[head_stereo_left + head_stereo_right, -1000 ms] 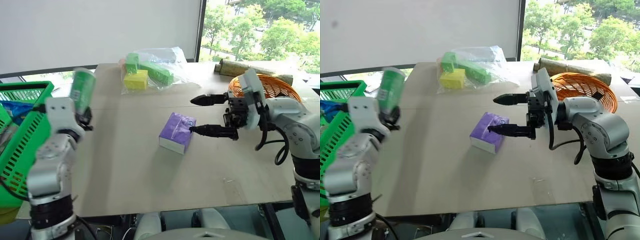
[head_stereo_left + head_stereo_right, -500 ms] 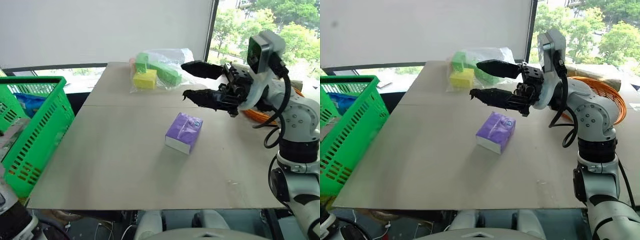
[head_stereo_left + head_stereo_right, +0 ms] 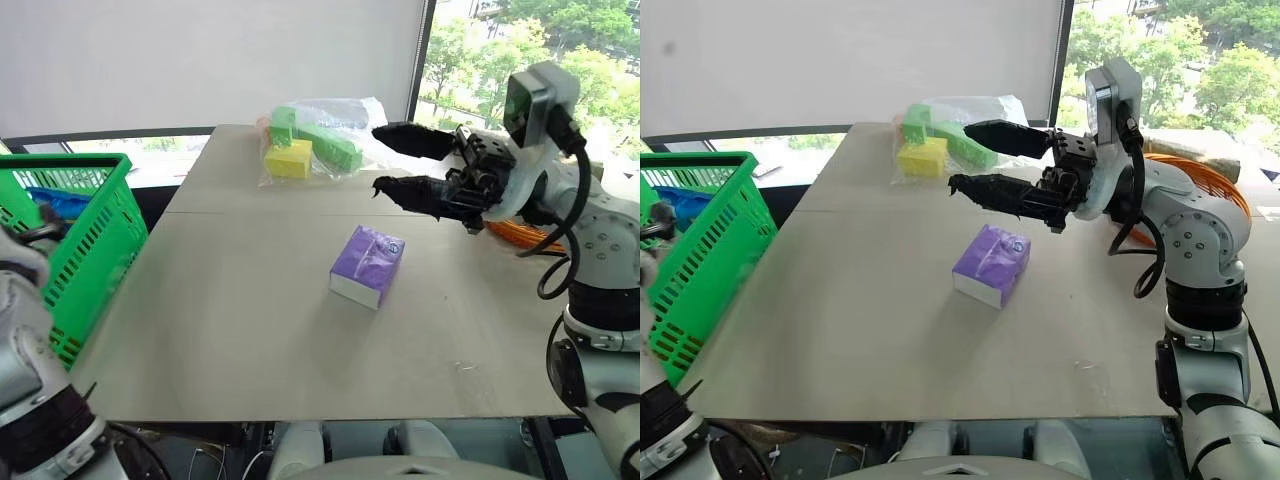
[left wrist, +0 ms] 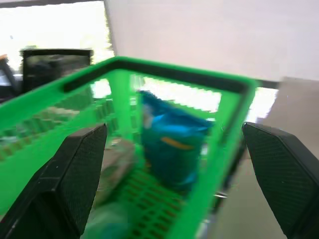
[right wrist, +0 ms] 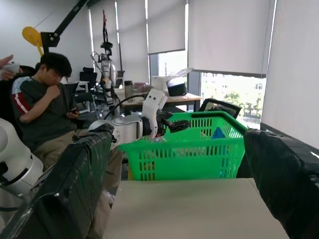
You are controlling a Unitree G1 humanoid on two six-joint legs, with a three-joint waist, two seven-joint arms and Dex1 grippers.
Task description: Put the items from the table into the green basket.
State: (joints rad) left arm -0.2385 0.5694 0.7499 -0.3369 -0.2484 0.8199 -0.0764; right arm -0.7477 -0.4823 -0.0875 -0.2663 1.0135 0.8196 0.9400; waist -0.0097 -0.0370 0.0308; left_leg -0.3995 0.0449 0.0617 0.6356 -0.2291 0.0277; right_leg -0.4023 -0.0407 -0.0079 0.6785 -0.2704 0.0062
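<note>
The purple soft rectangular tissue pack (image 3: 368, 265) lies mid-desk (image 3: 230, 330), untouched. The right tool (image 3: 398, 162) hovers beyond it, fingers spread, not readying a grab. The left tool (image 4: 174, 164), fingers wide and empty, faces into the bright green slotted plastic basket (image 3: 95, 255); a blurred green shape (image 4: 107, 224) at the bottom may be the roll

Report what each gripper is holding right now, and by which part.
Nothing is held. The right gripper hangs open above the purple tissue pack, not touching it. The left gripper is open over the green basket, nothing between its fingers.
</note>
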